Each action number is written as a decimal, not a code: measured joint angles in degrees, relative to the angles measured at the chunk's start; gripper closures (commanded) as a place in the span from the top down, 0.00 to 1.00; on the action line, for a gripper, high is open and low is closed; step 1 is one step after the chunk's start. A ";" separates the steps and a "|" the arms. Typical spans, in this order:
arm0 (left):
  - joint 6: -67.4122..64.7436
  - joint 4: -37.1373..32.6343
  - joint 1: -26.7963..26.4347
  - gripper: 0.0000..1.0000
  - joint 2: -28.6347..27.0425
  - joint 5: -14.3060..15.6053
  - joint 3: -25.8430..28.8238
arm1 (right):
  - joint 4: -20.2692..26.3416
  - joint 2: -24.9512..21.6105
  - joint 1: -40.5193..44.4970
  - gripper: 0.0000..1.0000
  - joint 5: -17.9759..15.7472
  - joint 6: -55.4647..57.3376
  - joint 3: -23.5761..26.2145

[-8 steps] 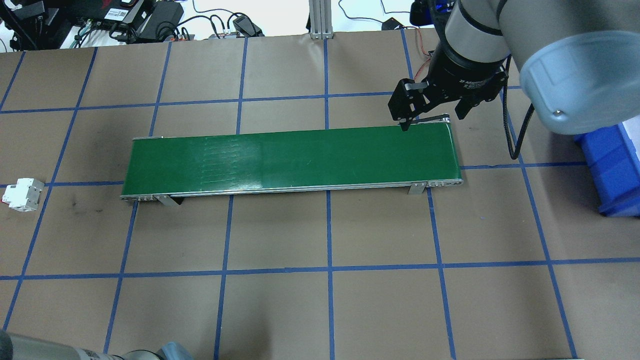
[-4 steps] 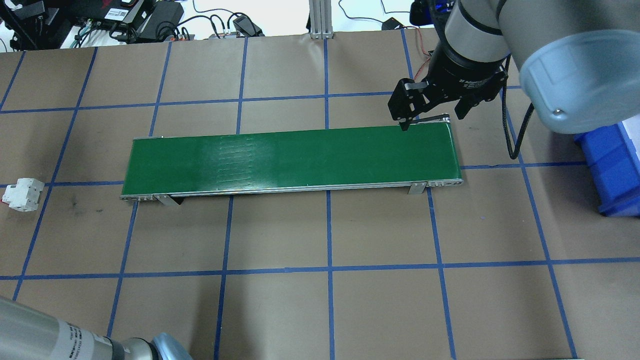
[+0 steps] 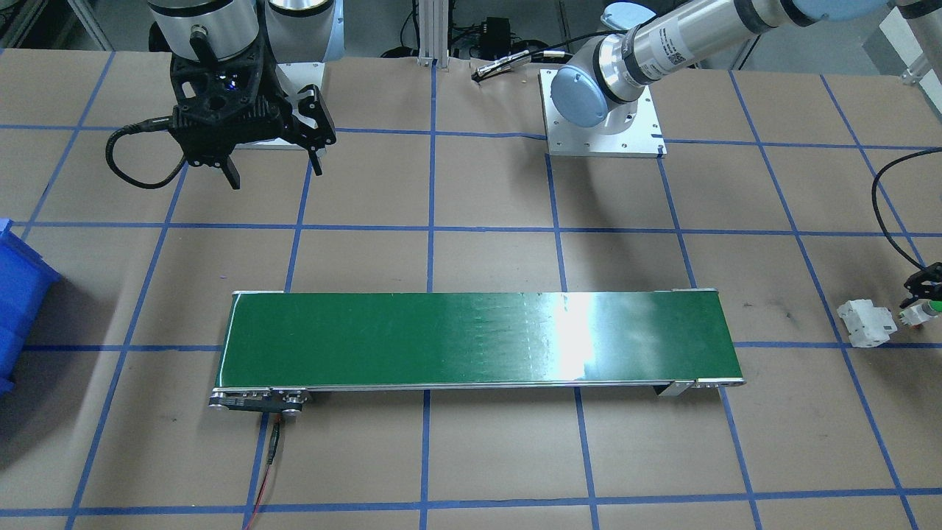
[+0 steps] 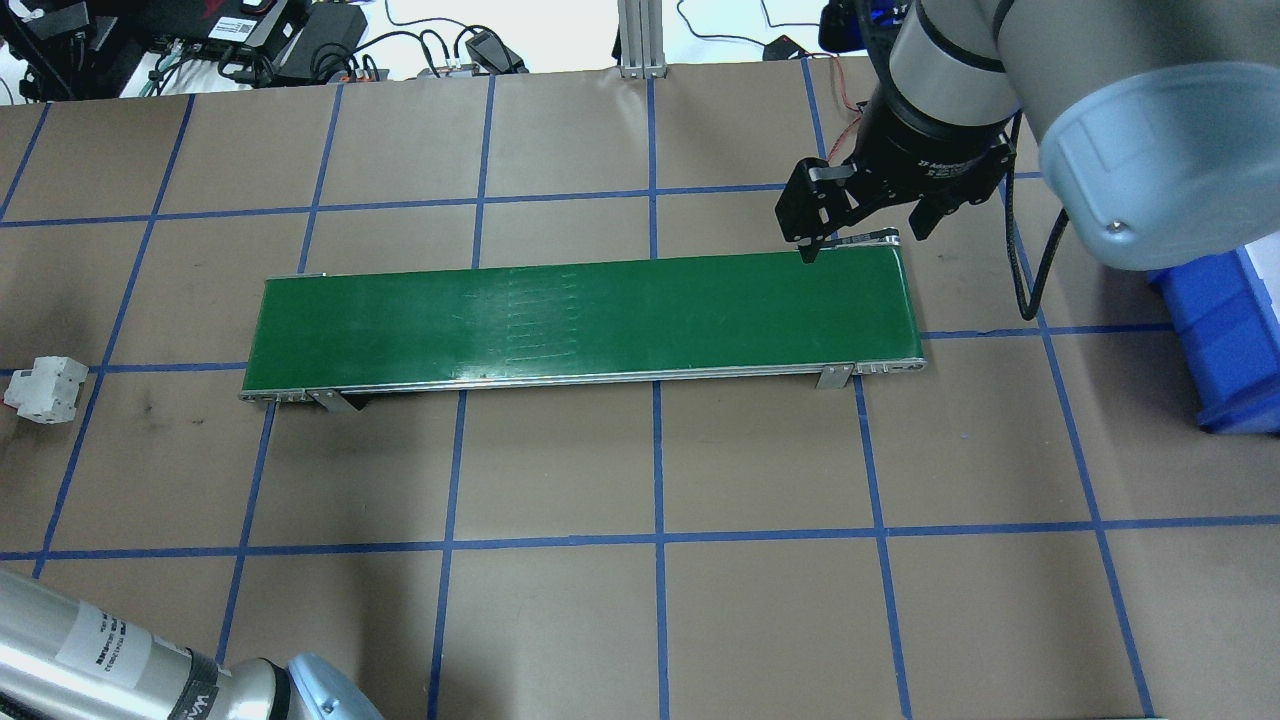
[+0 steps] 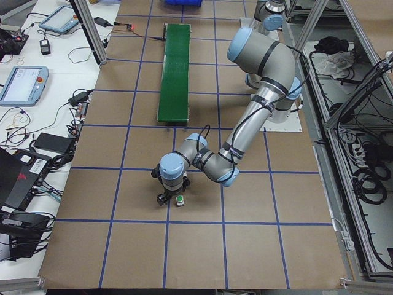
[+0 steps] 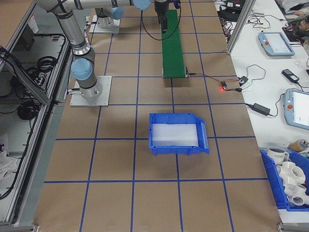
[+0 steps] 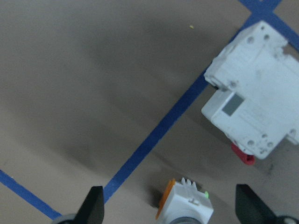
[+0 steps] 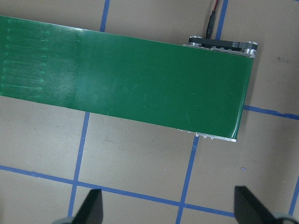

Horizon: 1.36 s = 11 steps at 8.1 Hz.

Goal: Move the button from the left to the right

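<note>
No legible writing. Left gripper (image 7: 168, 212) spread wide, hovering w/ 1 button (image 7: 184, 201) between fingers, untouched, on table by 1 white breaker (image 7: 252, 88). 1 green conveyor (image 4: 580, 318) mid-table. Right gripper (image 3: 272, 169) agape, empty, above table

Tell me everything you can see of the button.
The button is a small white plastic block with an orange base on one end and a bit of green cap at the other, lying on its side on the brown table paper. It sits between the open fingers of the left tool, apparently untouched, near the white circuit breaker but apart from it.
</note>
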 measured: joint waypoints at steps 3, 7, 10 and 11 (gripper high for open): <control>6.03 0.07 0.59 1.00 -0.81 2.88 -0.03 | 0.01 0.00 0.00 1.00 0.00 -0.03 0.00; 11.08 0.07 0.72 0.75 -1.17 3.40 0.00 | 0.06 0.00 -0.02 1.00 0.00 -0.03 0.00; 11.15 -0.01 0.74 0.18 -1.14 3.20 -0.02 | 0.03 0.00 -0.02 1.00 -0.02 -0.03 0.04; 11.23 -0.02 0.74 0.09 -1.08 3.17 -0.01 | 0.05 0.00 -0.02 1.00 -0.01 -0.03 0.04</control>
